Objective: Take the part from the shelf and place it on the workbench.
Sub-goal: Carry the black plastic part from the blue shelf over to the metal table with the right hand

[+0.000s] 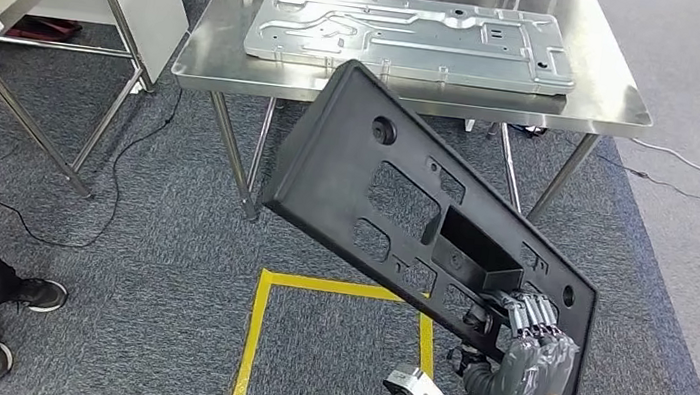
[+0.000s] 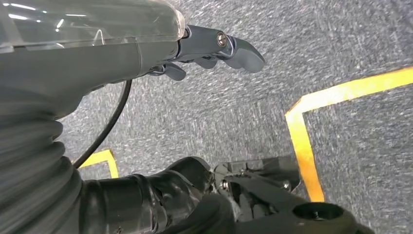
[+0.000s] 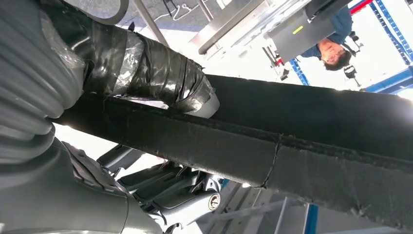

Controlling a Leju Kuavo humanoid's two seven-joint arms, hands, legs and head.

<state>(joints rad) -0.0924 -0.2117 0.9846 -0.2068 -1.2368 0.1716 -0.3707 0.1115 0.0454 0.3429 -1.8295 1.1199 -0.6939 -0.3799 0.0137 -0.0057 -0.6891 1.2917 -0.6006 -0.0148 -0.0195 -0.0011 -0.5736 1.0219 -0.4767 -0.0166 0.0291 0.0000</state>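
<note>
I am carrying the black panel (image 1: 423, 227) toward the steel workbench (image 1: 602, 82), which is sitting at twelve o'clock with a metal plate (image 1: 411, 36) already lying on it. I judge the carry is midway; next I need to lift the panel over the near edge. My right hand (image 1: 528, 355) is gripping its lower end at five o'clock. My left hand (image 2: 209, 48) is hanging over the carpet, fingers loosely curled, holding nothing.
</note>
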